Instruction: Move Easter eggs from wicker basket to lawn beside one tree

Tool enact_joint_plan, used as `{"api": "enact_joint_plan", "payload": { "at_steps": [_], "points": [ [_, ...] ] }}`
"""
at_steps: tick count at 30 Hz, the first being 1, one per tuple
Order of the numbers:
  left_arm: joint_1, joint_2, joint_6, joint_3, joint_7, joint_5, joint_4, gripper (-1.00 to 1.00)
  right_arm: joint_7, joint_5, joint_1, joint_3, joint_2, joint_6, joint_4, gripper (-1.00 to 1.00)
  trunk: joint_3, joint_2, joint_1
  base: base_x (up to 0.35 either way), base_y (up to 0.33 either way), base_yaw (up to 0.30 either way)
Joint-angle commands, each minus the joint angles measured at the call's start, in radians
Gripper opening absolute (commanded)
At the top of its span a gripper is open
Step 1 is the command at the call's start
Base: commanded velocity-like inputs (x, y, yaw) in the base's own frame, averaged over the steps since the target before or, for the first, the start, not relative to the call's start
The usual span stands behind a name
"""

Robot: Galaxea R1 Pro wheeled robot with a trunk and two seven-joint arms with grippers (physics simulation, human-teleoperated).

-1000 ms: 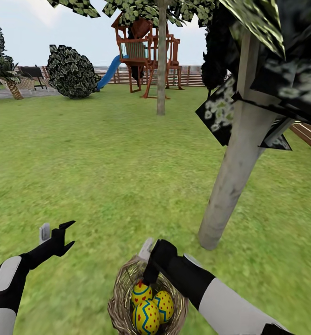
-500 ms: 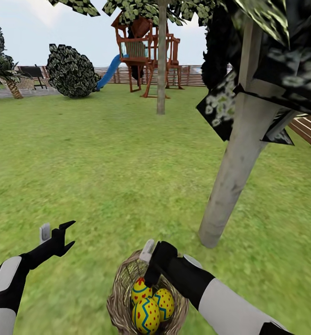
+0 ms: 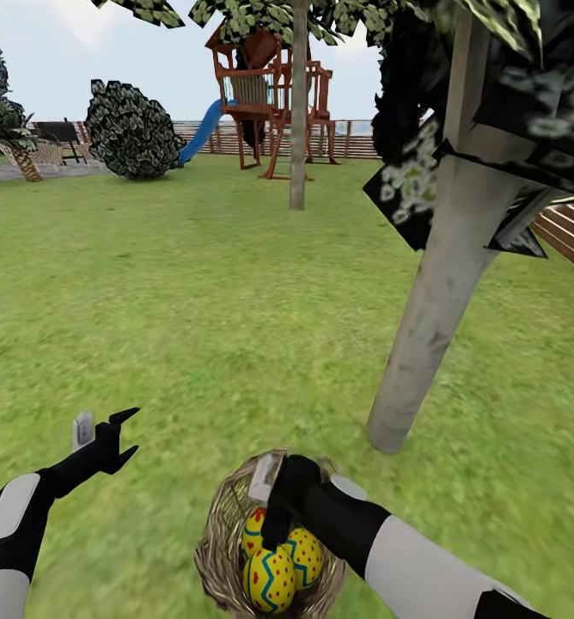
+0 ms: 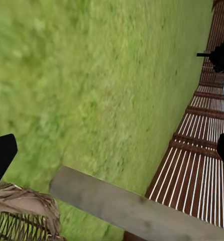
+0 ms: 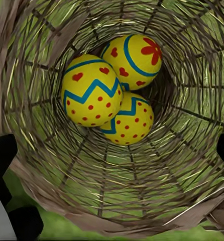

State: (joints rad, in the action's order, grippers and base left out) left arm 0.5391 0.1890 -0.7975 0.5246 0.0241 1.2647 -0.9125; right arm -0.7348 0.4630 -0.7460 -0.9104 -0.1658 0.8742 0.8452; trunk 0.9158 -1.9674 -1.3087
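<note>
Right gripper [image 3: 268, 507] sits at the mouth of the wicker basket [image 3: 222, 524], fingers spread apart and pointing down at the three Easter eggs [image 5: 109, 90], nothing gripped. All three eggs are bunched together at the basket bottom; basket stands on the lawn [image 3: 192, 301] near the pale-grey tree [image 3: 433, 309]. Left gripper [image 3: 119, 434] hangs open over grass, well apart from the basket.
</note>
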Motion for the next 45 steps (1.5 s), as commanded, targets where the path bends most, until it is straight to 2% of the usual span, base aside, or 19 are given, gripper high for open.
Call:
{"api": "enact_joint_plan", "payload": {
  "at_steps": [1,10,15,17,21,24,33,38,45],
  "points": [
    [0.001,0.0,-0.006,0.003,0.003,0.004,0.0,1.0,-0.011,0.011,-0.001,-0.008,0.0,-0.001,-0.003,1.0,0.004,-0.008,-0.004,0.0,0.0,0.0],
    [0.001,0.0,-0.006,0.002,0.002,0.004,0.0,1.0,-0.012,0.013,-0.001,-0.019,0.005,-0.004,-0.006,1.0,0.032,-0.071,-0.038,0.0,0.0,0.0],
    [0.001,0.0,-0.006,0.002,0.002,0.003,0.0,1.0,0.0,0.017,-0.001,-0.047,0.006,-0.006,0.002,1.0,0.048,-0.106,-0.057,0.0,0.0,0.0],
    [0.001,0.0,-0.006,0.002,0.002,0.003,0.0,1.0,0.007,0.03,-0.001,-0.051,0.005,-0.006,0.006,1.0,0.054,-0.12,-0.065,0.0,0.0,0.0],
    [0.001,0.0,-0.006,0.002,0.002,0.002,0.0,1.0,0.02,0.084,-0.001,-0.053,-0.001,-0.006,0.012,1.0,0.067,-0.148,-0.08,0.0,0.0,0.0],
    [0.001,0.0,-0.006,0.002,0.002,0.002,0.0,1.0,0.021,0.093,-0.001,-0.054,-0.003,-0.007,0.021,1.0,0.076,-0.169,-0.092,0.0,0.0,0.0],
    [0.001,-0.001,-0.006,0.0,0.002,0.002,0.0,1.0,0.021,0.095,-0.001,-0.053,-0.009,-0.008,0.061,1.0,0.104,-0.232,-0.126,0.0,0.0,0.0],
    [0.001,-0.002,-0.006,0.0,0.002,0.002,0.0,1.0,0.021,0.094,-0.001,-0.053,-0.009,-0.061,0.071,1.0,0.12,-0.267,-0.146,0.0,0.0,0.0],
    [0.001,-0.002,-0.006,0.0,0.002,0.002,0.0,1.0,0.02,0.087,0.0,-0.053,-0.008,-0.076,0.062,1.0,0.142,-0.316,-0.172,0.0,0.0,0.0]
  ]
}}
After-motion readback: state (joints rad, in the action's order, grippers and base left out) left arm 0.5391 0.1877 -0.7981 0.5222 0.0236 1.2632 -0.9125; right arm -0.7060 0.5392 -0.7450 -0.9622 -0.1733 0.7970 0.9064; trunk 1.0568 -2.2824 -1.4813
